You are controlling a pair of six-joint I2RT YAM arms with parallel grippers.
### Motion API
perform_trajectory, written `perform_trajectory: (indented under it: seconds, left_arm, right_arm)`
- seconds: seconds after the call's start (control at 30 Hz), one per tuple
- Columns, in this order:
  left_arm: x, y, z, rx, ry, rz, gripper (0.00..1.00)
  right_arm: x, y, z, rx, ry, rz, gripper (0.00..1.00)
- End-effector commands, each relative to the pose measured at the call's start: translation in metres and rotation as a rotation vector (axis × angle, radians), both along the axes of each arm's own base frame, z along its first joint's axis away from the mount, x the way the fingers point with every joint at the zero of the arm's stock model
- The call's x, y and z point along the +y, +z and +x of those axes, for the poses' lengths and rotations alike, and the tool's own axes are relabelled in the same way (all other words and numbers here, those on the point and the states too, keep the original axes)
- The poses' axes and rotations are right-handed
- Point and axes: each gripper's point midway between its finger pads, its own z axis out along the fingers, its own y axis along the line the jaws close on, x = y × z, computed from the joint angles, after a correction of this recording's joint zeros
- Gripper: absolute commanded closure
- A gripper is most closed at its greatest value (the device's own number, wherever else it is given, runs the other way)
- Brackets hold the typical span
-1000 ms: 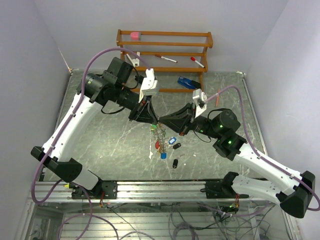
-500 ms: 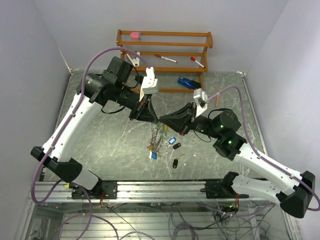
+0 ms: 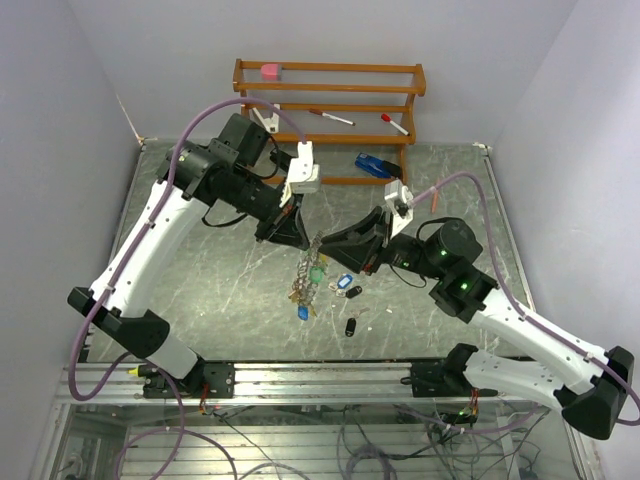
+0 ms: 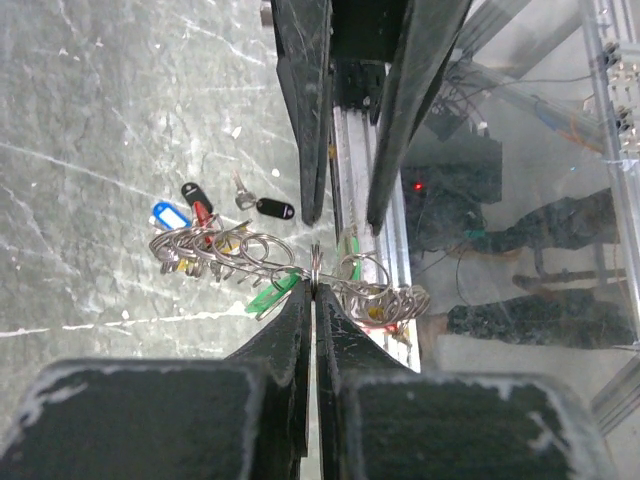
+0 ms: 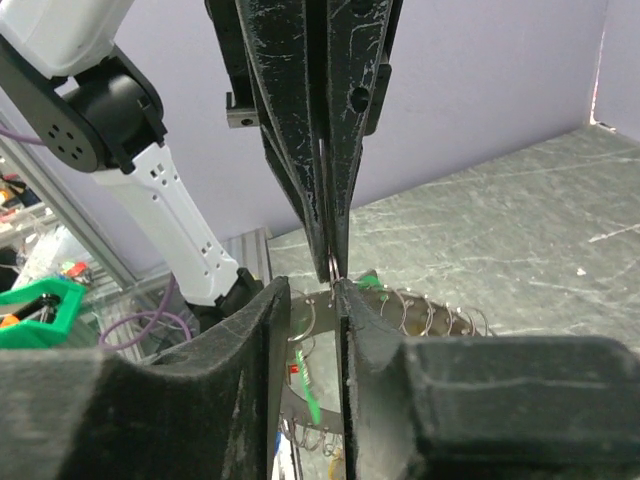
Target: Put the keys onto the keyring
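Note:
The keyring (image 3: 312, 258) is a thin wire loop hanging above the table, with a cluster of coloured tagged keys (image 3: 303, 298) dangling from it. My left gripper (image 3: 303, 238) is shut on the ring's wire (image 4: 315, 262); in the left wrist view its jaws meet on it, at the left gripper (image 4: 315, 288). My right gripper (image 3: 326, 243) faces it tip to tip, open, and the ring (image 5: 334, 268) rests by one fingertip (image 5: 347, 292) of the right gripper (image 5: 312, 292). Loose keys lie below: a blue-tagged one (image 3: 345, 283) and two black ones (image 3: 354, 292), (image 3: 350, 327).
A wooden rack (image 3: 330, 95) stands at the back with red-capped pens (image 3: 330, 117) and a pink block (image 3: 270, 71). A blue object (image 3: 375, 165) lies in front of it. An aluminium rail (image 3: 320, 378) runs along the near edge.
My right gripper has opened and let go of the keyring. My left gripper has closed fully on it. The dangling key cluster has swung slightly left.

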Motion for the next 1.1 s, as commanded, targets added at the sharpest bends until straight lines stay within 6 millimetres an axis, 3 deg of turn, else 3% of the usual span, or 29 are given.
perform_trajectory:
  seconds: [0.0,0.3,0.47,0.9,1.07]
  left_arm:
    - [0.010,0.001,-0.005,-0.054,-0.007,0.028,0.93]
    - [0.009,-0.009,-0.018,-0.049,-0.039,0.072,0.93]
    - [0.008,-0.013,-0.023,-0.049,-0.054,0.091,0.93]
    - [0.006,-0.021,-0.022,-0.051,-0.060,0.122,0.93]
    - [0.003,-0.014,-0.022,-0.045,-0.060,0.101,0.93]
  right_arm:
    - [-0.008,0.010,-0.007,-0.020,0.002,-0.011,0.74]
    - [0.000,-0.002,-0.007,0.000,0.038,-0.049,0.73]
    - [0.007,-0.005,-0.006,0.008,0.063,-0.051,0.79]
    - [0.012,-0.011,-0.013,0.031,0.102,-0.056,0.80]
    - [0.015,-0.018,-0.016,0.039,0.119,-0.067,0.80]
